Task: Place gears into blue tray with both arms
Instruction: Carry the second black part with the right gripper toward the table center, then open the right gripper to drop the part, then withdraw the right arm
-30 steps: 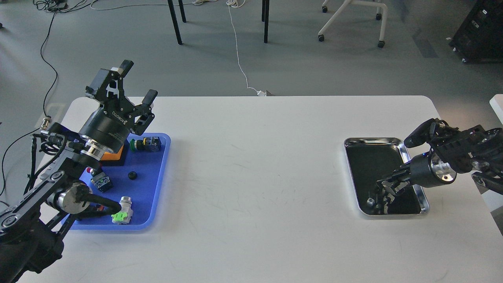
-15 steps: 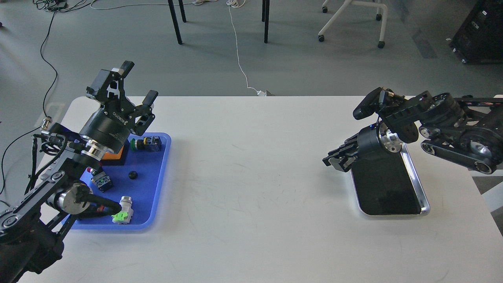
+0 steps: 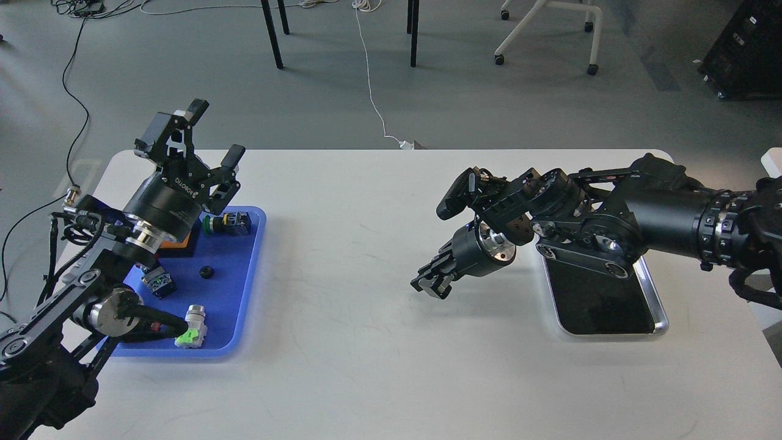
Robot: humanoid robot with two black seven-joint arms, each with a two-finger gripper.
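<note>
Right claw (image 3: 432, 282) hangs over the bare white table (image 3: 379, 342), between the two trays, with its fingers drawn close together. It looks small and dark from here, so I cannot tell whether anything is pinched between them. Left claw (image 3: 211, 137) stands wide open above the far edge of the blue tray (image 3: 241, 293), holding nothing.

One gear (image 3: 206, 272) lies flat in the middle of the blue tray. It is tiny, hard and surely very light, likely to skid or flip if nudged; I judge the best hold is across its toothed rim, fingertips nearly touching the tray floor.

Around it in the blue tray sit a green-capped button (image 3: 227, 223), a smaller switch part (image 3: 157, 283), a white and green piece (image 3: 192, 329) and an orange block (image 3: 178, 243). The steel-rimmed black tray (image 3: 657, 311) beside the right arm looks empty where it shows.
</note>
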